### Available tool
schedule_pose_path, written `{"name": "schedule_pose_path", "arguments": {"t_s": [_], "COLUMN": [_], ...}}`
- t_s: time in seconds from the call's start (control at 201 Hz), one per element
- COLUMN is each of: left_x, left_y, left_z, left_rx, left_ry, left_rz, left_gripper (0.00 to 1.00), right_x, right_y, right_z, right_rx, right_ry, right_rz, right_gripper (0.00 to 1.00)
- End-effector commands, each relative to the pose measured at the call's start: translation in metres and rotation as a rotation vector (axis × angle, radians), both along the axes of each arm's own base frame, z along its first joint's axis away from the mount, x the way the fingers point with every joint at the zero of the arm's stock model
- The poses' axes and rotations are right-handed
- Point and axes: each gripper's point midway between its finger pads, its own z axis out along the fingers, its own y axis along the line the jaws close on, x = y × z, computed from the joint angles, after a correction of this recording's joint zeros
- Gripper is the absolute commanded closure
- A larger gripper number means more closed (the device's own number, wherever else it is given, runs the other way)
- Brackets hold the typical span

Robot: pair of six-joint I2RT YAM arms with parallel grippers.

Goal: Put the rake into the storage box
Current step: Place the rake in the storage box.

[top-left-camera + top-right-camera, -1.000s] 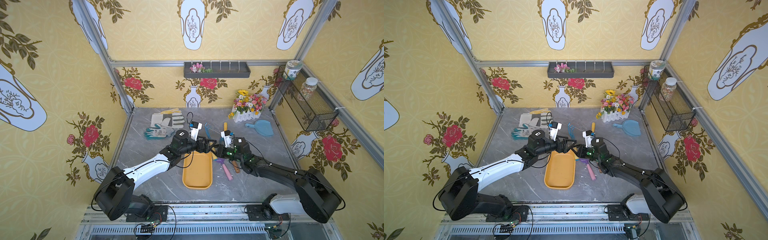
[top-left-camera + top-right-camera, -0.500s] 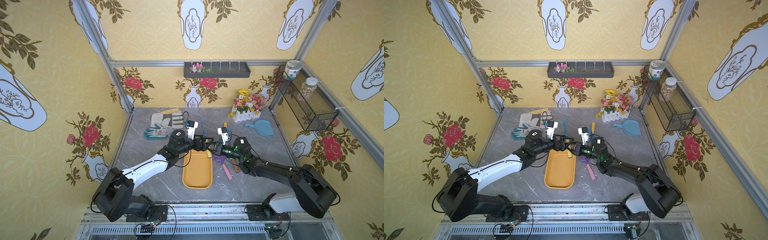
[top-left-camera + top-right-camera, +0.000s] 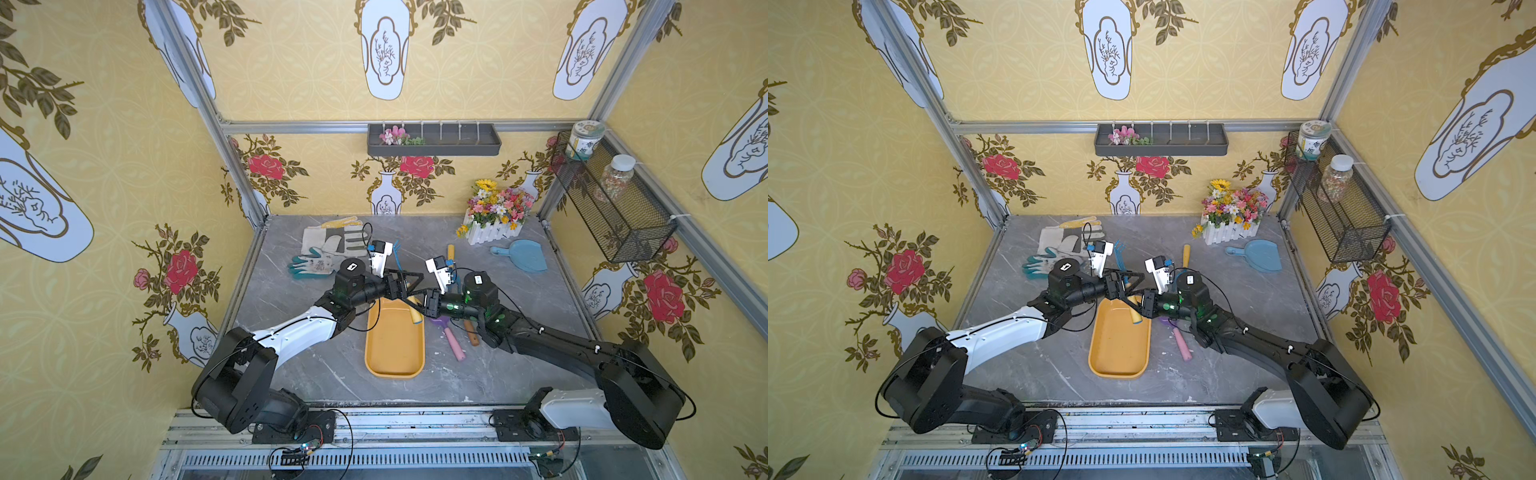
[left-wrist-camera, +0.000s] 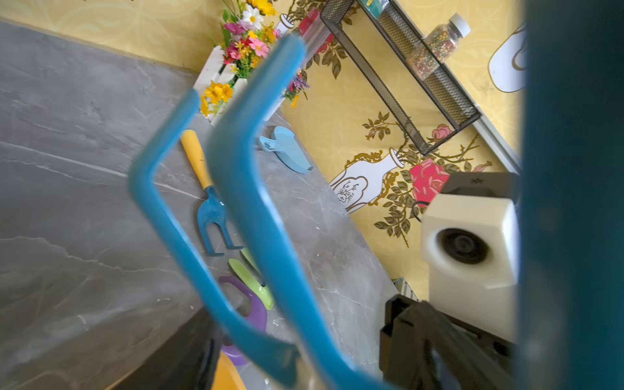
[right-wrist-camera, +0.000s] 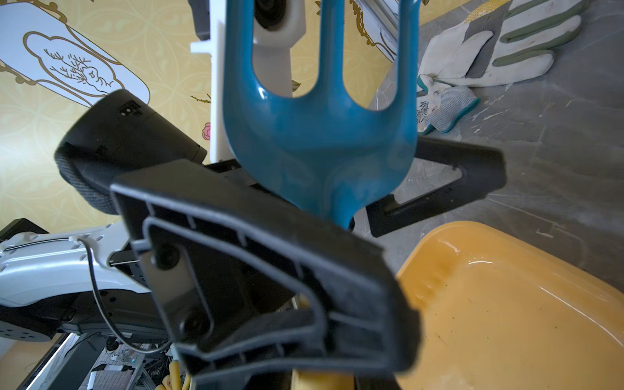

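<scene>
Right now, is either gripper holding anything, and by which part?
The right gripper holds the rake by its yellow handle. The left gripper straddles the rake's neck with its jaws open and is not clamped on it.

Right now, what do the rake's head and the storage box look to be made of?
Rake: head probably moulded plastic, possibly painted metal; glossy teal, soft highlights, rounded edges.
Storage box: likely plastic; smooth yellow-orange, bright glints along its rounded rim.
</scene>
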Motion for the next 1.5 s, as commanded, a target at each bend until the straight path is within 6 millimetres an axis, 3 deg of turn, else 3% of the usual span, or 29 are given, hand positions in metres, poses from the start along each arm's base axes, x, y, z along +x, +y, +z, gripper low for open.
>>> {"name": "schedule_pose_path", "arguments": {"t_s": [0.0, 0.05, 0.11, 0.388, 0.423, 0.523, 0.607, 0.806, 1.03, 1.284, 1.434, 1.493], "left_x": [-0.007, -0.007, -0.006, -0.003, -0.005, -0.014, -0.026, -0.049, -0.076, -0.104, -0.107, -0.106], "left_y": [-0.005, -0.004, -0.002, 0.013, 0.015, 0.022, 0.028, 0.028, 0.022, 0.014, 0.012, 0.013], "left_z": [0.002, 0.001, 0.000, -0.022, -0.025, -0.040, -0.060, -0.091, -0.114, -0.141, -0.152, -0.157], "left_rx": [-0.026, -0.027, -0.025, 0.103, 0.122, 0.185, 0.231, 0.268, 0.310, 0.375, 0.418, 0.434], "left_ry": [0.007, 0.009, 0.014, 0.074, 0.083, 0.127, 0.185, 0.289, 0.411, 0.541, 0.572, 0.589], "left_rz": [-0.056, -0.055, -0.047, 0.010, 0.012, 0.010, -0.005, -0.084, -0.192, -0.277, -0.280, -0.274], "left_gripper": [0.52, 0.78, 1.00, 1.00, 1.00, 1.00, 1.00, 1.00, 1.00, 1.00, 1.00, 0.91], "right_x": [0.000, 0.000, 0.000, 0.011, 0.014, 0.024, 0.030, 0.049, 0.055, 0.056, 0.053, 0.053], "right_y": [-0.001, -0.002, -0.003, -0.011, -0.013, -0.022, -0.030, -0.058, -0.068, -0.077, -0.082, -0.084], "right_z": [0.010, 0.008, 0.006, 0.001, -0.001, -0.011, -0.013, -0.037, -0.057, -0.065, -0.063, -0.060], "right_rx": [0.017, 0.009, 0.001, -0.048, -0.064, -0.122, -0.139, -0.222, -0.301, -0.334, -0.343, -0.346], "right_ry": [-0.055, -0.055, -0.052, -0.031, -0.023, 0.019, 0.020, 0.076, 0.127, 0.151, 0.148, 0.142], "right_rz": [-0.001, -0.005, -0.014, -0.073, -0.090, -0.156, -0.201, -0.340, -0.385, -0.421, -0.433, -0.441], "right_gripper": [1.00, 1.00, 1.00, 1.00, 0.93, 0.53, 0.45, 0.44, 0.44, 0.45, 0.45, 0.45]}}
